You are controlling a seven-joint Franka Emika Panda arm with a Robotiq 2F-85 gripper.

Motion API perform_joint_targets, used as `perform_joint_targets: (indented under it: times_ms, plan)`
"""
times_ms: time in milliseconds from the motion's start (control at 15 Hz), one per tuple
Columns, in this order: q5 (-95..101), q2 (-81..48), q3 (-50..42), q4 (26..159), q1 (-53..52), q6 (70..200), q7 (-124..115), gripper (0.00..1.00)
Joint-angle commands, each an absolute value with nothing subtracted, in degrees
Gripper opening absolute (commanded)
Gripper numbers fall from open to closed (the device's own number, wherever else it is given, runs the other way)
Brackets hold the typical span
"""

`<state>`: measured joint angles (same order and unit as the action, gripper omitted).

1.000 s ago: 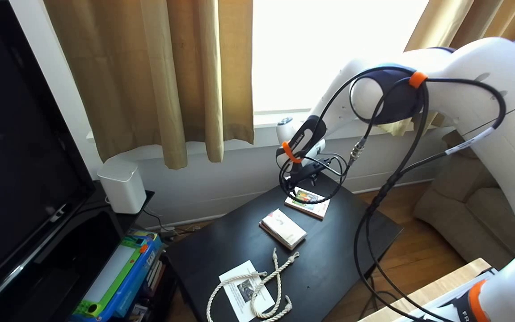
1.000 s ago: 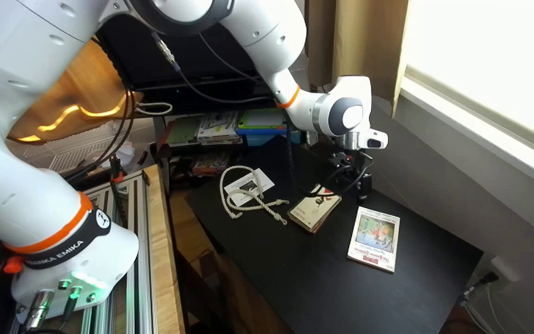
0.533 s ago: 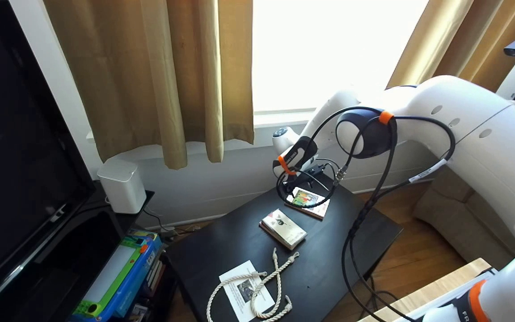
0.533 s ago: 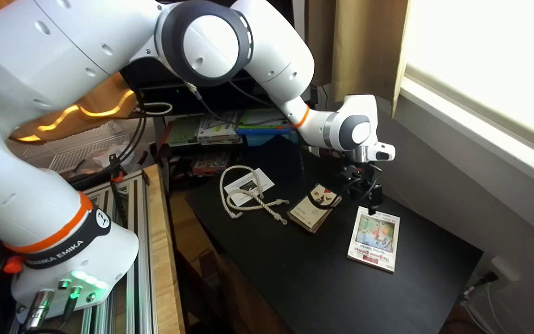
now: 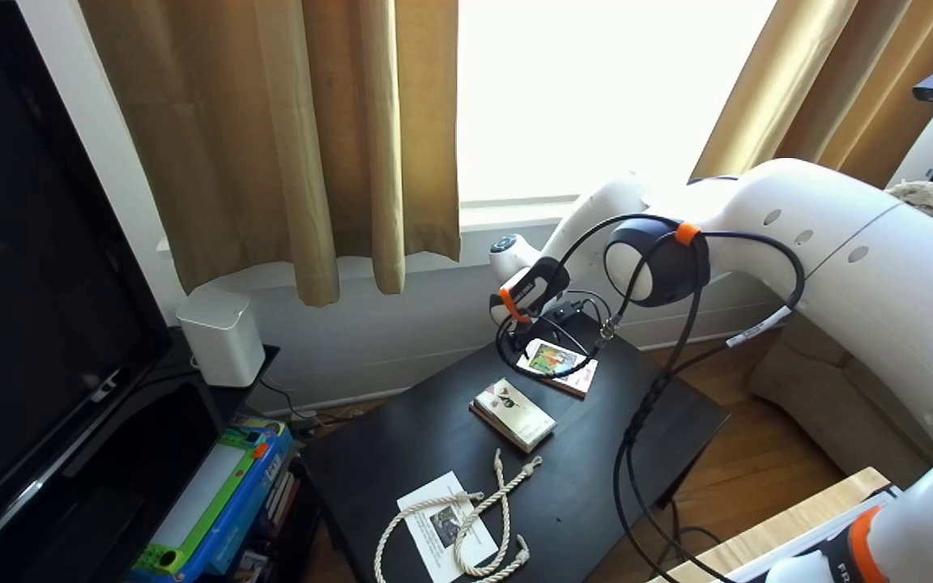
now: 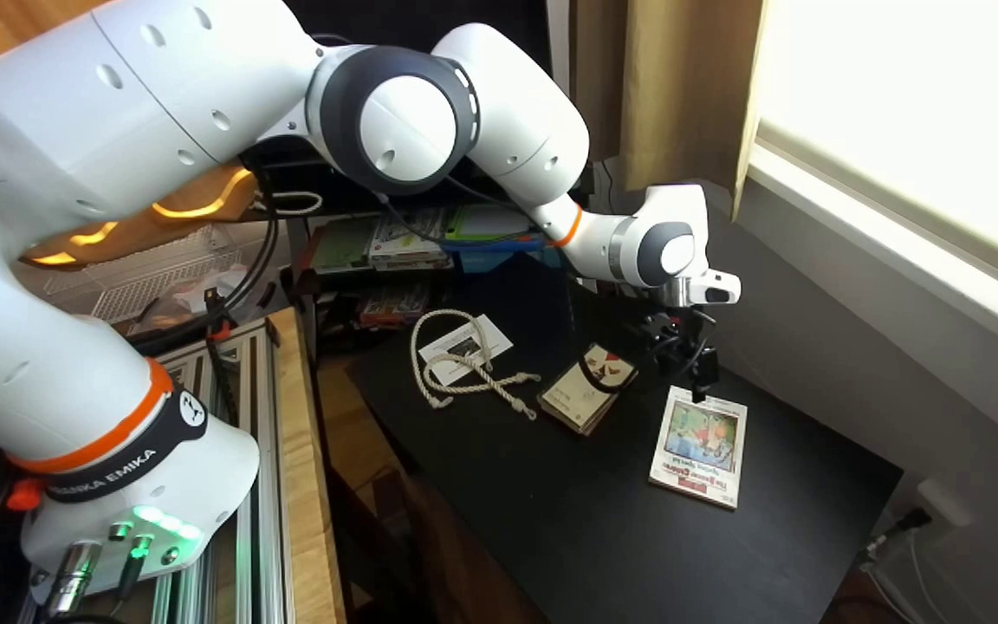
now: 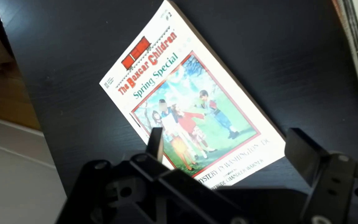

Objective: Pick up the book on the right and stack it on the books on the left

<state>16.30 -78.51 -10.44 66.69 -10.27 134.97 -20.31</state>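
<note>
The hand [image 7: 227, 147] (spread wide, empty) hovers over one end of the Boxcar Children book [image 7: 191, 102].

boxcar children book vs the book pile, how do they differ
The Boxcar Children book is a single volume; the book pile shows several layered edges and is thicker.
The Boxcar Children book's cover carries a large, colorful framed picture; the book pile's top cover is mostly cream with some red.
The Boxcar Children book and the book pile lie at different angles.
Both rest flat on the black table.
</note>
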Motion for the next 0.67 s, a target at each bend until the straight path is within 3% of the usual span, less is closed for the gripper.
perform_joint_targets:
  times_ms: [0, 533, 600]
  plan:
    - [16.43, -81.26, -10.84, 64.21, -10.11, 136.24, -21.13, 1.0]
    - [15.96, -89.28, -12.76, 55.82, -10.83, 140.67, -19.24, 1.0]
    - [17.26, -85.16, -12.71, 62.47, -11.31, 143.62, -20.1, 1.0]
